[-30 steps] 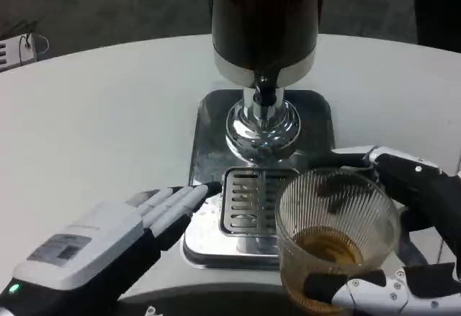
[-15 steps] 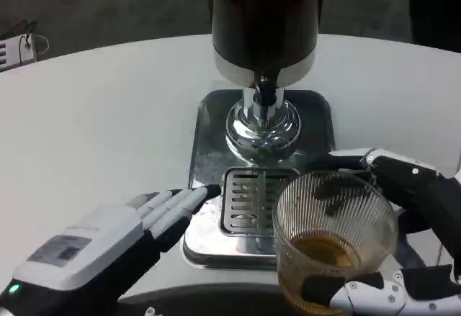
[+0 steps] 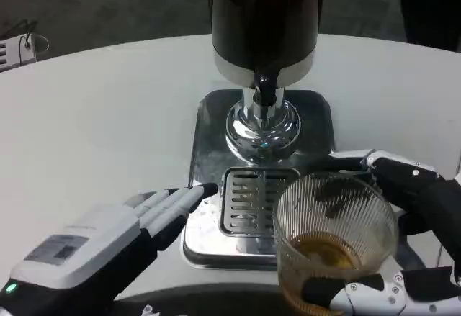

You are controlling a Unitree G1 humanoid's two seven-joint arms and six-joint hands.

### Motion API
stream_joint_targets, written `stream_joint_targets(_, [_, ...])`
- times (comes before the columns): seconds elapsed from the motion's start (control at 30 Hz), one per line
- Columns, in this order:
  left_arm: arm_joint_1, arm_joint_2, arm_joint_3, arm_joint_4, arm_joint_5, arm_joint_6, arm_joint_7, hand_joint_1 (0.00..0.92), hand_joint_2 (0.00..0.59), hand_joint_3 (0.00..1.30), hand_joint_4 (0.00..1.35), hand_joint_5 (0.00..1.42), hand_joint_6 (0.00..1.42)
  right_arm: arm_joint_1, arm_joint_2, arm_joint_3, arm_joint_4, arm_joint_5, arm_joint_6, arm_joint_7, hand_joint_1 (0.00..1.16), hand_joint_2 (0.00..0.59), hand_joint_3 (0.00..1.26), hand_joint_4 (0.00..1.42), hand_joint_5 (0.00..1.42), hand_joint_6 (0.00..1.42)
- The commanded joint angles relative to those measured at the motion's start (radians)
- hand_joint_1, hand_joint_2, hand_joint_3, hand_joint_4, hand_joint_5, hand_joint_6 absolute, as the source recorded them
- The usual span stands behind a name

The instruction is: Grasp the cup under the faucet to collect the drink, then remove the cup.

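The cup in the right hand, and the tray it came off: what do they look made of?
The cup looks like clear ribbed glass or hard plastic: the brown drink and the right hand show through its fluted wall. I cannot tell which. The tray looks like polished metal, probably stainless steel: it is silver and mirrors the dispenser, with a slotted grate in it.

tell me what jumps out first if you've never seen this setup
The ribbed clear cup at the lower right, holding a little brown drink, gripped by the right hand and sitting off to the right of the faucet. Behind it rises the dark drink dispenser on its shiny steel base, with the slotted drip tray in front. At the lower left, the left hand is held flat in the air, fingertips at the base's edge.
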State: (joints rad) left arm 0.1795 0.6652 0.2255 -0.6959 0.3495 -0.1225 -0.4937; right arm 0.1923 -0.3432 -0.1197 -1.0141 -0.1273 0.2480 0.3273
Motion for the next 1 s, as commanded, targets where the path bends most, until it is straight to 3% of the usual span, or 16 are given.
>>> stream_joint_targets(0.03, [0.005,0.007,0.009,-0.011,-0.016,0.008,-0.018,0.0,0.036,0.0,0.0,0.0,0.0,-0.002,0.005,-0.003,-0.027,0.02,-0.021,-0.006,0.92,0.218,0.95,1.16,1.33,1.42])
stream_joint_targets(1.0, [-0.021,0.013,0.004,0.0,-0.027,0.023,-0.034,0.0,0.036,0.0,0.0,0.0,0.0,-0.022,0.004,-0.009,-0.009,0.024,-0.02,-0.006,0.91,0.227,0.95,1.17,1.34,1.42])
